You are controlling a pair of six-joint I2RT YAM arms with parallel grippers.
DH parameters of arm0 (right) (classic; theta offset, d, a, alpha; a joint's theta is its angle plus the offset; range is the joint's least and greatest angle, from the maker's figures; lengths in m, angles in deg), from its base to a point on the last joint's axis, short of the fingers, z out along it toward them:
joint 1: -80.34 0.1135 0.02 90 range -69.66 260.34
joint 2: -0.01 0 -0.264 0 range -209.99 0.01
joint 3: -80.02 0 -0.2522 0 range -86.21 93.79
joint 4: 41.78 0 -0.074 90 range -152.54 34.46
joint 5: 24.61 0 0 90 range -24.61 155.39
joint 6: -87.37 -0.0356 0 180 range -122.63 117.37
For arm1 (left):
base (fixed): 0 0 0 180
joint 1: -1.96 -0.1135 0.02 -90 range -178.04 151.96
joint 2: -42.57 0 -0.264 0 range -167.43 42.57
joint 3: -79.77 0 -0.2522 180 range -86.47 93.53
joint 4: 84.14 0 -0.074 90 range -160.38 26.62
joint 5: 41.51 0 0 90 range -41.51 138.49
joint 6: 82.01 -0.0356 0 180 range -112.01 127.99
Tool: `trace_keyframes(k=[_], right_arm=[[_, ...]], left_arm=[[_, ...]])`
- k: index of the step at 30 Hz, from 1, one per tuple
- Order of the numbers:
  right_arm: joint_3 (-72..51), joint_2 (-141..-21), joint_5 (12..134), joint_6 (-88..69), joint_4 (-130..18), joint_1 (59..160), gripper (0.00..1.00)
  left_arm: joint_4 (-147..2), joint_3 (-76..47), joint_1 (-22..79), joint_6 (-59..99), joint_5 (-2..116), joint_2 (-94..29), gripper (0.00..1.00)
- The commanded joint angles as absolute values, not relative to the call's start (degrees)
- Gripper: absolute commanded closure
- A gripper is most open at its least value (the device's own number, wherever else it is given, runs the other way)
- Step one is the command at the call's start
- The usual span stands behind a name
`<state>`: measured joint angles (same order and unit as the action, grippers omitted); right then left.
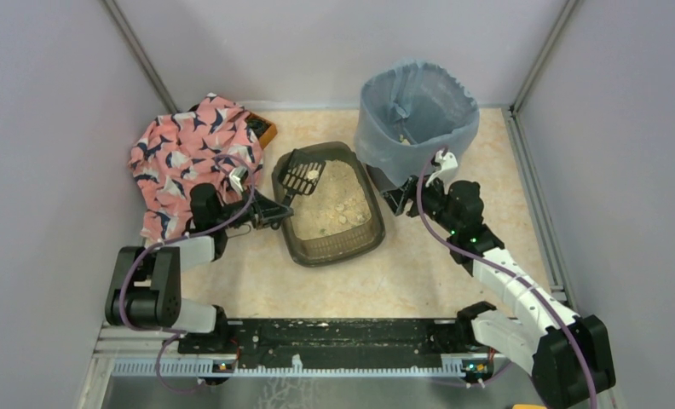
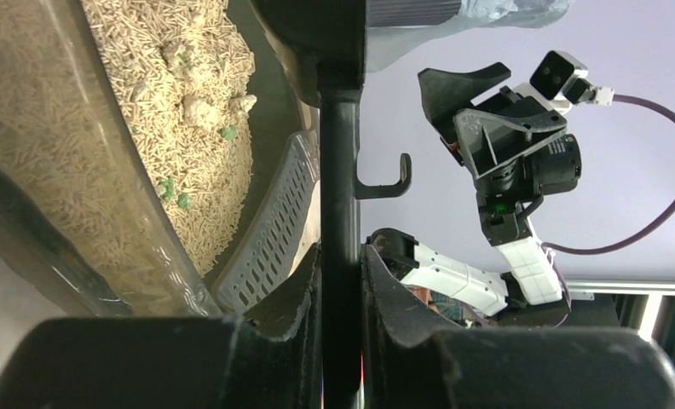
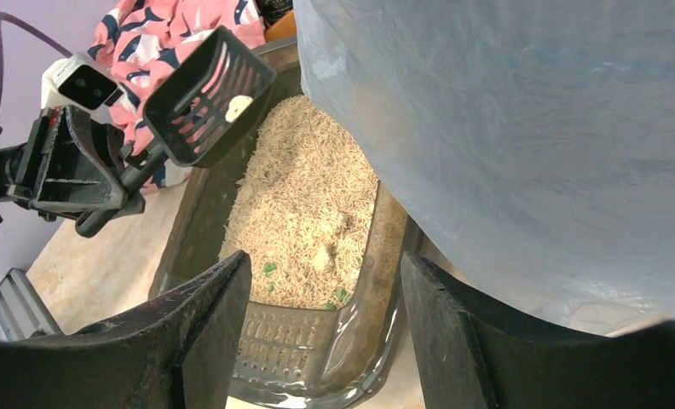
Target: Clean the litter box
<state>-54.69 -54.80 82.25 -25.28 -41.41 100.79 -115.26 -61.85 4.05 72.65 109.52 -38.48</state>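
Currently listed, item one: litter box [image 1: 338, 254], lying just right of your left gripper [image 1: 270, 213] and left of your right gripper [image 1: 400, 198]. Left gripper: clamped on the black scoop [image 1: 300, 176] handle, head over the box's far corner (one pale clump aboard). Right gripper: jaws apart, just beside the lined bin [image 1: 402, 149].

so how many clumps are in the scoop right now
1: a pale clump lying in the black scoop, held up by the left hand over the litter box. Others may hide behind its walls.
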Motion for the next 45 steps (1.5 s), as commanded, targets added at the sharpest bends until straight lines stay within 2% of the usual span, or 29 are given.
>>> trace_keyframes(k=[1, 3, 6, 8, 9, 10, 13, 14, 20, 24, 31, 37, 45], right_arm=[[-53.30, -54.68, 83.30, -25.74, -37.02, 100.74, 0.35], [-53.01, -55.01, 83.40, -25.74, -37.41, 100.75, 0.35], [-53.42, -55.03, 83.24, -25.88, -36.68, 100.73, 0.35], [-52.99, -55.15, 83.31, -25.64, -37.75, 100.74, 0.35], [-52.96, -54.94, 83.32, -25.51, -38.26, 100.80, 0.35], [-53.24, -54.45, 83.16, -25.50, -38.32, 100.78, 0.35], [-53.93, -54.85, 83.22, -25.93, -36.60, 100.77, 0.35], [-53.55, -55.49, 83.56, -26.04, -36.62, 100.73, 0.35], [-53.09, -56.14, 83.86, -26.21, -36.28, 100.71, 0.35], [-53.17, -55.87, 83.93, -26.26, -36.33, 100.73, 0.35], [-53.32, -55.14, 83.98, -26.62, -35.89, 100.73, 0.35], [-53.52, -54.09, 83.41, -26.61, -36.28, 100.77, 0.35], [-54.35, -52.63, 82.60, -26.38, -36.72, 100.73, 0.35]], left_arm=[[-114.86, -61.06, 5.04, 71.84, 110.62, -38.17, 1.00], [-124.35, -63.90, 5.07, 77.45, 110.45, -38.94, 1.00], [-127.36, -64.60, 7.96, 78.53, 110.25, -41.52, 1.00], [-146.04, -68.42, 6.04, 89.98, 112.83, -42.61, 1.00], [-150.84, -69.14, 4.24, 94.50, 114.03, -42.58, 1.00], [-149.21, -68.69, 3.16, 95.04, 114.58, -41.95, 1.00], [-121.32, -64.07, 4.03, 77.77, 111.71, -37.41, 1.00], [-116.88, -63.38, 4.08, 75.34, 110.96, -36.19, 1.00], [-110.86, -62.68, 4.01, 72.83, 109.25, -33.88, 1.00], [-95.62, -55.80, 4.19, 65.61, 105.07, -32.16, 1.00], [-83.53, -42.92, 4.66, 66.39, 100.06, -33.60, 1.00], [-84.12, -33.81, 6.32, 72.15, 98.05, -37.38, 1.00], [-81.43, -15.28, 12.58, 74.51, 95.81, -45.68, 1.00]])
